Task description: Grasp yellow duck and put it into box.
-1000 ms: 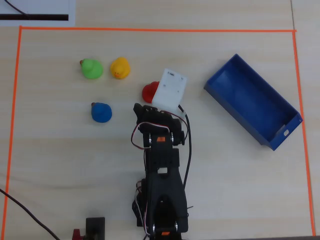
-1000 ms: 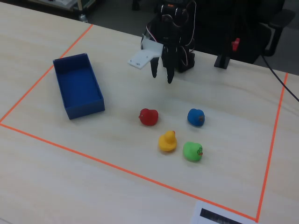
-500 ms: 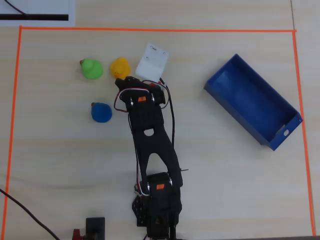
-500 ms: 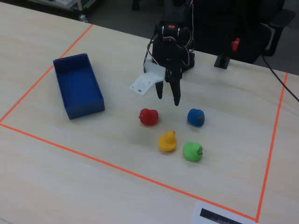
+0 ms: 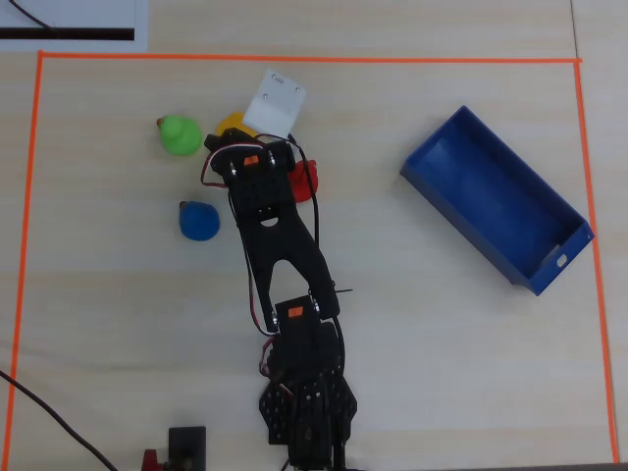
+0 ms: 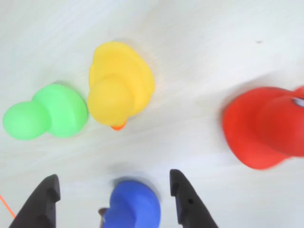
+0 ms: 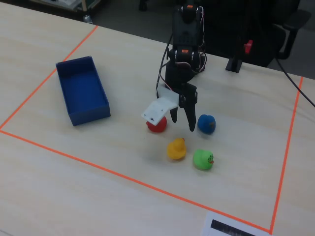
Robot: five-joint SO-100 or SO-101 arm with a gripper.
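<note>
yellow duck point(image 6: 118, 85): yellow, orange beak
box point(image 7: 83, 91): blue
other ducks: green point(image 6: 47, 114), red point(image 6: 261, 128), blue point(image 6: 133, 206)
border tape point(image 7: 98, 167): orange

Four ducks: one yellow duck point(image 7: 176, 148), one green duck point(image 7: 203, 160), one red duck point(image 7: 156, 126), one blue duck point(image 7: 206, 123). One box point(image 7: 82, 90).
</note>
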